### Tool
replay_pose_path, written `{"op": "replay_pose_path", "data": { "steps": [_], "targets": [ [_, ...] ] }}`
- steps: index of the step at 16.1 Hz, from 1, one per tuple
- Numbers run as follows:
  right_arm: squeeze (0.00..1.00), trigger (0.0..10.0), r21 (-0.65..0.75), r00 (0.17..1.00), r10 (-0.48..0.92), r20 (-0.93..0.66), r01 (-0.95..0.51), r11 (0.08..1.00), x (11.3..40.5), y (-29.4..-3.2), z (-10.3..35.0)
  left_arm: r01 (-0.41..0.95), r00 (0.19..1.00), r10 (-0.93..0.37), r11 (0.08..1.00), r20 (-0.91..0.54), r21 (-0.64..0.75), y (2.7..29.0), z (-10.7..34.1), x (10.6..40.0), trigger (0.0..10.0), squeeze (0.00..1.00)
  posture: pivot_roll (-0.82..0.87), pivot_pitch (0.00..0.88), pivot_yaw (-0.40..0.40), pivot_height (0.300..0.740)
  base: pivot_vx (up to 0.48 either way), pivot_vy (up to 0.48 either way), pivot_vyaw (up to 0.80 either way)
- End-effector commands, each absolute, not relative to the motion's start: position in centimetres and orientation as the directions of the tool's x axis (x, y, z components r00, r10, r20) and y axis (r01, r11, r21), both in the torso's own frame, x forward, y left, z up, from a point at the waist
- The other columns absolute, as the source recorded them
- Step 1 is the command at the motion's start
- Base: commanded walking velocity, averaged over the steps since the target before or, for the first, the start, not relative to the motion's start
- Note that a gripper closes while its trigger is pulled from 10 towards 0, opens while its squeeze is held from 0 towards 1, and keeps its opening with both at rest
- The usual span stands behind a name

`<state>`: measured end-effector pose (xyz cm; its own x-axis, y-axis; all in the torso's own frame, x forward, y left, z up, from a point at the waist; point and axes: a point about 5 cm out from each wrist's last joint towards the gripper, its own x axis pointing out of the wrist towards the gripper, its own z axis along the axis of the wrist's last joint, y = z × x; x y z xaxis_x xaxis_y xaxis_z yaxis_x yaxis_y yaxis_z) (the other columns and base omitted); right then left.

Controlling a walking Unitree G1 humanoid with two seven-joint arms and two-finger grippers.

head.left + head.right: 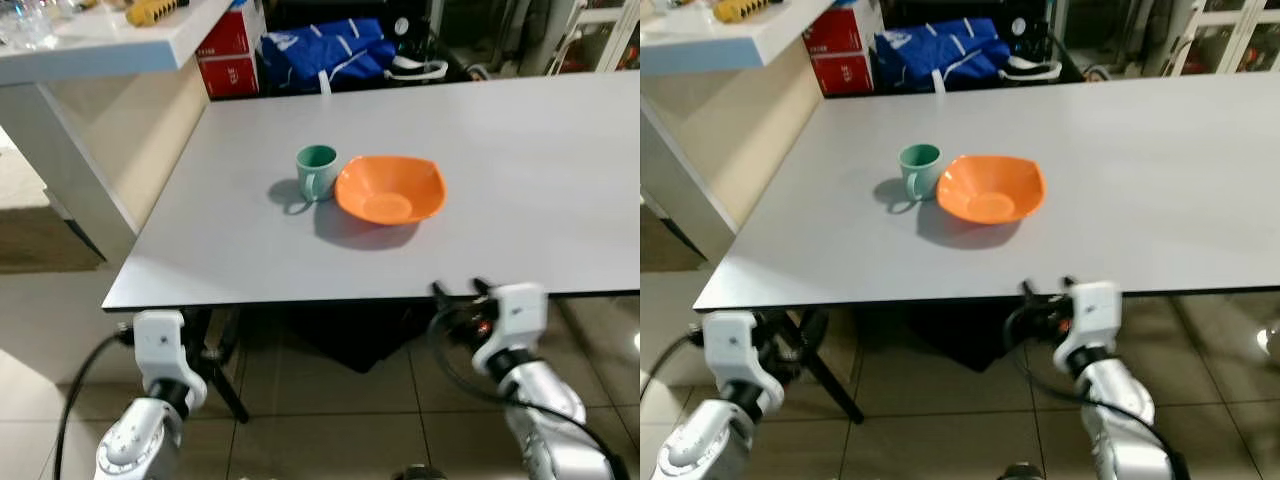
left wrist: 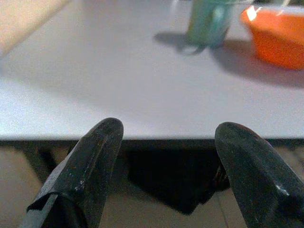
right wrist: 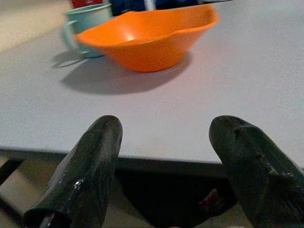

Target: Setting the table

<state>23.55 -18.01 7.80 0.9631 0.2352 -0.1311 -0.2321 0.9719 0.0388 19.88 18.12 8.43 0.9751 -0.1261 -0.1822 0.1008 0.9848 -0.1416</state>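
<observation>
Sitting together: glossy orange bowl (image 1: 390, 189), green mug (image 1: 316, 171).

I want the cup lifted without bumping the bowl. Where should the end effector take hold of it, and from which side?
Probably grip the cup across its rim and wall from the robot's left with the left end effector, which is open. The cup stands upright, its handle faces the near-left, and the bowl sits right against its right side, blocking that approach.
</observation>
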Motion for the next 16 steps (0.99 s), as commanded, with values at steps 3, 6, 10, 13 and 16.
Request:
{"op": "replay_pose_path", "data": {
  "steps": [3, 6, 10, 13, 16],
  "targets": [
    [0.0, 10.0, 0.013, 0.956, 0.268, -0.12, -0.269, 0.963, 23.5, -17.5, 8.0, 0.127, 0.976, -0.146, 0.984, -0.164, -0.123, 17.5, 8.6, 20.2, 10.0, 0.0, -0.21, 0.0, 0.113, 0.74, 0.0, 0.0, 0.0],
    [0.0, 10.0, 0.018, 0.961, 0.249, -0.121, -0.249, 0.968, 23.8, -17.7, 8.0, 0.131, 0.977, -0.15, 0.983, -0.155, -0.125, 17.5, 9.3, 21.0, 10.0, 0.0, -0.21, 0.0, 0.116, 0.74, 0.0, 0.0, 0.0],
    [0.0, 10.0, 0.017, 0.961, 0.249, -0.122, -0.249, 0.968, 23.9, -17.4, 8.0, 0.123, 0.982, -0.14, 0.983, -0.129, -0.135, 17.3, 10.3, 23.1, 10.0, 0.0, -0.21, 0.0, 0.114, 0.74, 0.0, 0.204, 0.0],
    [0.0, 10.0, 0.014, 0.961, 0.247, -0.122, -0.247, 0.969, 24.0, -17.4, 8.1, 0.119, 0.983, -0.136, 0.984, -0.126, -0.136, 17.0, 10.6, 23.5, 10.0, 0.0, -0.21, 0.0, 0.113, 0.74, 0.0, 0.477, 0.0],
    [0.0, 10.0, 0.009, 0.962, 0.243, -0.121, -0.244, 0.97, 24.1, -17.5, 8.1, 0.115, 0.982, -0.135, 0.983, -0.133, -0.144, 16.9, 10.5, 24.0, 10.0, 0.0, -0.21, 0.0, 0.118, 0.74, 0.0, 0.48, 0.0]
  ]
}}
